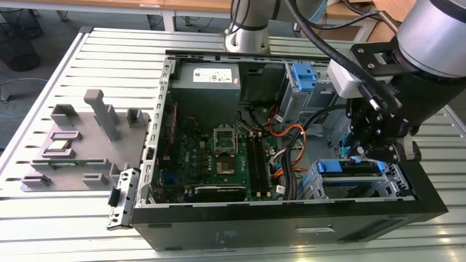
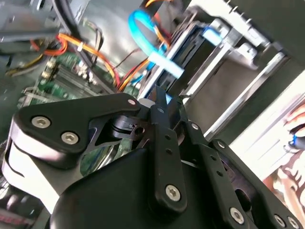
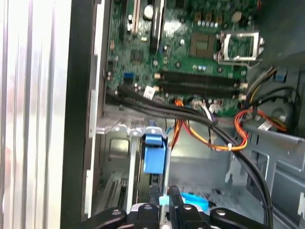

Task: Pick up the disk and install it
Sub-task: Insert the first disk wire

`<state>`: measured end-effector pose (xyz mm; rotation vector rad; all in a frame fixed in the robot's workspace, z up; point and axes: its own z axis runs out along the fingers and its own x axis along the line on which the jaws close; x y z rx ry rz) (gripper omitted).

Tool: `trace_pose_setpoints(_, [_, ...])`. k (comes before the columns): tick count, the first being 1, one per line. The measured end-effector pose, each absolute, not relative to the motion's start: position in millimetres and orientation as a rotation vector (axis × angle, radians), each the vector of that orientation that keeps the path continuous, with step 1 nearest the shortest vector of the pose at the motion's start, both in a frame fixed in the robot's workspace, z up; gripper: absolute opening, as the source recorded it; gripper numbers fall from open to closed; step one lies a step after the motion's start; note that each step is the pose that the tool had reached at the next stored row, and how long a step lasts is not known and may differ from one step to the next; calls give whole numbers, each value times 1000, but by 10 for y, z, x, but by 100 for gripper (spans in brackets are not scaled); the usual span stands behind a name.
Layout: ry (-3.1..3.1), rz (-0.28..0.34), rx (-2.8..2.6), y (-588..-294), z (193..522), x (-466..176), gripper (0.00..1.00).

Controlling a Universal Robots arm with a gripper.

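Open computer case lies flat on slatted table; green motherboard exposed inside. My gripper hangs over drive cage at exterior view's right. Disk with blue rails sits in that cage, just below my fingers. My fingers are slightly parted.

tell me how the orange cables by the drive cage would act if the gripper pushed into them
The orange cables look thin and loop loosely beside the motherboard, so they would probably flex aside rather than resist. They run bundled with black cables, so a push likely drags those too. They seem light, though plugged ends could strain.
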<state>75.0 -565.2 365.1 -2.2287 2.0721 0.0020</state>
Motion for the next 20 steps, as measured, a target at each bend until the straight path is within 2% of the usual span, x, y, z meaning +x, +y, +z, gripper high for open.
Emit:
trace_pose_setpoints(5, [2114, 97, -2267, -5652, 3646, 762, 23])
trace_pose_setpoints(20, [2131, 98, -2252, -5652, 3641, 832, 23])
